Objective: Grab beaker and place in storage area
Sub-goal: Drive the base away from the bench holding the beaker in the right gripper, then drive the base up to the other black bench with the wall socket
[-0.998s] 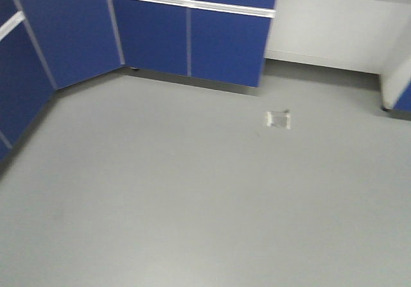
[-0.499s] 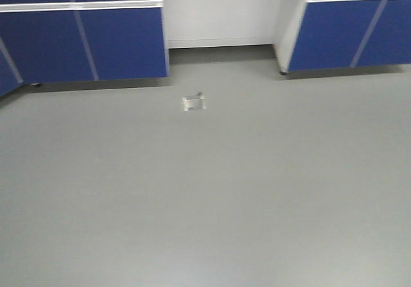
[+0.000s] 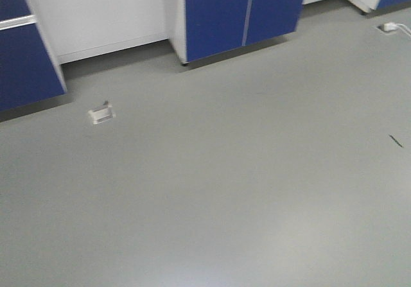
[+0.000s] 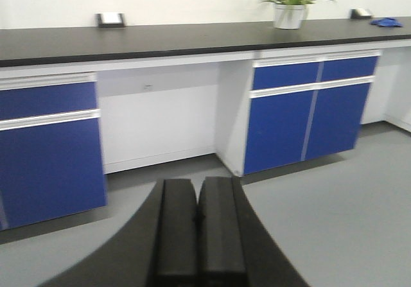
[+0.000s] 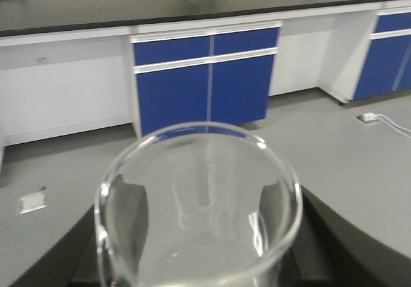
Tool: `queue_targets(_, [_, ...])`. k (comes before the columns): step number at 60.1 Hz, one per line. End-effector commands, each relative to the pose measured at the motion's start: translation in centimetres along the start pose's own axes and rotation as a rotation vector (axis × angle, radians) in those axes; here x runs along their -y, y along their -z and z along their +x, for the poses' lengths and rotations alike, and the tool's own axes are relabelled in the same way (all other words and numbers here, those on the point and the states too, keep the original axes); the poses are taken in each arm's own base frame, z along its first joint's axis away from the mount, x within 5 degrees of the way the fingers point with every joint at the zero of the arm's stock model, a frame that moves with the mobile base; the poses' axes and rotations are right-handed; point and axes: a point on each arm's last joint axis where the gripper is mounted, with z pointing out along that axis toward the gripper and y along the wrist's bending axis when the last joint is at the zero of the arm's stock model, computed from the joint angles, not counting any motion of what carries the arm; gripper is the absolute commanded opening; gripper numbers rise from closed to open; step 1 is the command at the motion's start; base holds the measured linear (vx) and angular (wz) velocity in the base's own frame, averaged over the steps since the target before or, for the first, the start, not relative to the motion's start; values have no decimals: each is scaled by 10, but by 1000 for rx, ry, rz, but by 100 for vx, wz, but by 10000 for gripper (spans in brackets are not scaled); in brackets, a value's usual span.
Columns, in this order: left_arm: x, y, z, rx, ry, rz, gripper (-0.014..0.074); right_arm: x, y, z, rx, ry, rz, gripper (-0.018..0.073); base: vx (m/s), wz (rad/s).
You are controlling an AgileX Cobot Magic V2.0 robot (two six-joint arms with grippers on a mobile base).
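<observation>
One small clear glass beaker (image 5: 199, 197) is seen only in the right wrist view, clamped between the dark jaws of the right gripper (image 5: 202, 226) over the grey floor (image 5: 359, 165). The left gripper (image 4: 198, 223), shown only in the left wrist view, has its jaws pressed together on nothing. Beyond it the wide matte-black table (image 4: 167, 40) with a black-framed white socket box (image 4: 110, 19) is seen. Blue cabinet doors (image 3: 215, 17) are shown in the front view.

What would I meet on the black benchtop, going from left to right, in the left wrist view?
black-framed socket box → potted green plant → small pale box, blurred → crumpled blue thing
</observation>
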Motion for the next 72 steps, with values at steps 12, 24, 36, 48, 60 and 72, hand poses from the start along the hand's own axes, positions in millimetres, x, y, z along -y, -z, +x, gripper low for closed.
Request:
queue_targets(12, [2,0,-1,76,11,29,-8,-1,2,-15,100,8,-13,-3,8,-45])
queue_targets(24, [2,0,-1,76,11,29,-8,-1,2,-15,100,8,-13,-3,14,-25])
queue_targets(36, [2,0,-1,76,11,29,-8,-1,2,-15,100,8,-13,-3,20,-12])
queue_targets(48, [2,0,-1,76,11,29,-8,-1,2,-15,100,8,-13,-3,30,6])
queue_targets(60, [2,0,-1,76,11,29,-8,-1,2,-15,100,8,-13,-3,40,19])
queue_targets(72, [2,0,-1,76,11,29,-8,-1,2,-15,100,8,-13,-3,45,23])
